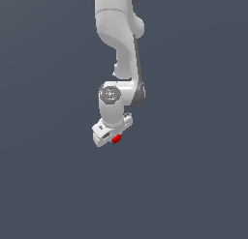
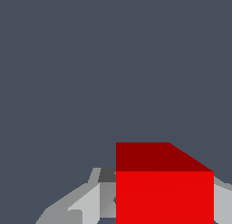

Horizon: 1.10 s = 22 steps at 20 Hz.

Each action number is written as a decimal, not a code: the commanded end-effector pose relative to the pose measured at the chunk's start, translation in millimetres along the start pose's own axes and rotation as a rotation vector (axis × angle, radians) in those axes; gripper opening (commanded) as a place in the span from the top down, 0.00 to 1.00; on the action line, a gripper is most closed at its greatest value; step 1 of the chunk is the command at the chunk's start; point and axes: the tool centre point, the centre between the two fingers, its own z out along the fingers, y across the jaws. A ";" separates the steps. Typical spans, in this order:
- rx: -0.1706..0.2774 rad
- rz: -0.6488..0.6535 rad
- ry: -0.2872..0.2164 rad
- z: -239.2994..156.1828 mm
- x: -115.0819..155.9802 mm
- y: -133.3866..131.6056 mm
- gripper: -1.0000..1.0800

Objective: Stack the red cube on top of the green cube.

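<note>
exterior view: white panda arm (image 1: 121, 44) is coming down from the top edge over a plain dark grey-blue floor (image 1: 48, 185), wrist bending so the gripper (image 1: 114, 138) is pointing down and a bit toward the exterior view's right. the red cube (image 1: 116, 139) is showing as a small red patch at the lower edge of the gripper body, mostly covered by it, touching it. fingers themselves are not making out here, too small and hidden under the hand, so from this view alone grip state is not readable. green cube is not showing in this view. wrist view: much closer look, the red cube (image 2: 164, 187) is filling the lower part of the picture, bright front face plus a darker red face above it, edges square to the camera. grey-white finger (image 2: 90, 202) is sitting right against one side of the cube, and a sliver of a second grey finger (image 2: 223, 200) is pressing at the opposite side, so the jaws are reading as clamped on the red cube with the cube between them. this view is giving the grip that the exterior view is hiding; the exterior view is giving the arm pose that the wrist view is not. rest of the wrist view is just bare floor (image 2: 113, 60).
</note>
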 end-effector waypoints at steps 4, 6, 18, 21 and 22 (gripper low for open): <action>-0.001 0.000 0.001 -38.9 0.0 -0.3 1.00; -0.001 0.000 0.001 -50.7 0.0 -0.3 1.00; -0.002 0.000 0.002 -69.9 -1.1 0.3 1.00; -0.002 0.000 0.002 -67.1 -7.2 -0.1 1.00; -0.002 0.000 0.002 -65.6 -10.2 -0.3 1.00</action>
